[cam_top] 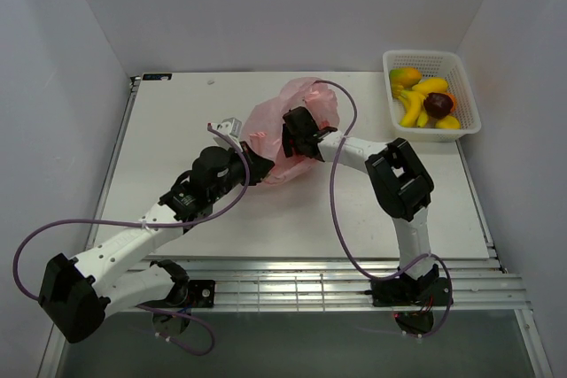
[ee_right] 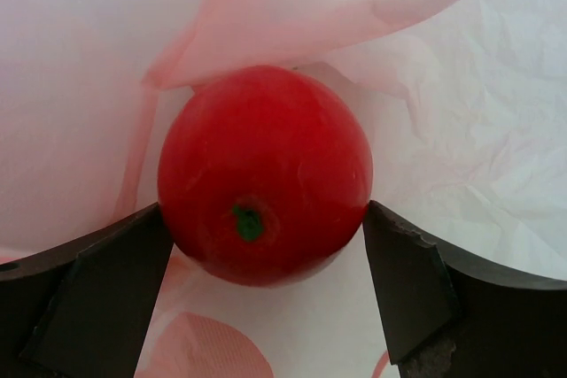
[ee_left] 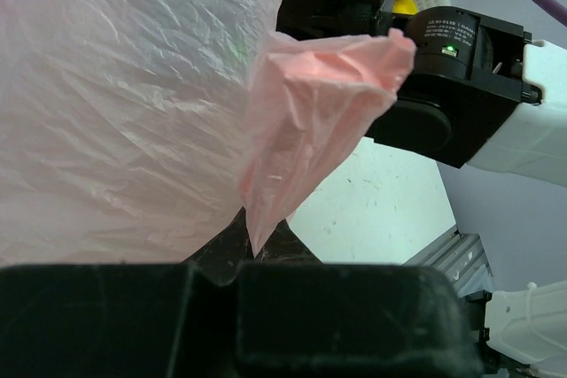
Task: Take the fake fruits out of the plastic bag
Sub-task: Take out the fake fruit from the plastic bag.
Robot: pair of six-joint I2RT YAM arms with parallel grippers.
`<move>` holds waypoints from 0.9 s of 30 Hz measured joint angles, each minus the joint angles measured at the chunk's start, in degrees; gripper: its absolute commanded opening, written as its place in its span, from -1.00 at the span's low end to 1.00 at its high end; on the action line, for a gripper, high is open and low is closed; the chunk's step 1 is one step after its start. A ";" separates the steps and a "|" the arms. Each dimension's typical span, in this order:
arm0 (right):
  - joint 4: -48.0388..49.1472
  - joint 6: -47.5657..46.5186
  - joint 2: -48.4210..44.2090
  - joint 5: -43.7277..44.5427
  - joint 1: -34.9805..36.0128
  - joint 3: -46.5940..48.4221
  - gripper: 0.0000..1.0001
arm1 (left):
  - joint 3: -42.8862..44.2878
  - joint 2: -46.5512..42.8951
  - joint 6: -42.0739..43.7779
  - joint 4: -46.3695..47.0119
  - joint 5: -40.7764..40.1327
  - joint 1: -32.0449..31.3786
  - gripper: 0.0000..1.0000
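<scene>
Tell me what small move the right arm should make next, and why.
Probably draw the right gripper back out of the plastic bag: its fingers seem to clamp the red apple on both sides, and the left gripper pinches the bag's edge.

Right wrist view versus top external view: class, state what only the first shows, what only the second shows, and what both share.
Only the right wrist view: a red apple with a green stem, the right gripper fingers against both its sides. Only the top external view: the left gripper at the near-left edge of the plastic bag, and a white basket of fruits at the far right. Both: that pink bag.
</scene>
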 measured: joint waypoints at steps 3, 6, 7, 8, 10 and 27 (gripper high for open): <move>1.62 1.09 1.55 0.17 -0.24 0.92 0.80 | -0.33 -0.04 -0.13 0.07 0.63 -0.02 -1.00; 2.75 2.16 3.32 0.07 -0.63 1.31 0.84 | -0.44 -0.22 -0.15 -0.07 1.16 -0.02 -1.00; 3.21 2.67 3.98 -0.20 -0.83 1.36 0.98 | -0.44 -0.35 -0.17 -0.07 1.27 -0.02 -1.00; 4.11 2.91 4.31 -0.66 -1.07 1.51 0.86 | -0.44 -0.52 -0.20 -0.11 1.40 -0.02 -1.00; 5.03 2.97 4.59 -2.32 -1.66 1.60 0.34 | -0.44 -1.05 -0.33 -0.28 1.46 -0.02 -1.00; 7.26 -1.03 -19.56 -18.21 -1.49 -8.15 -0.84 | -0.44 -0.48 -2.71 -2.71 -2.99 -0.09 -1.00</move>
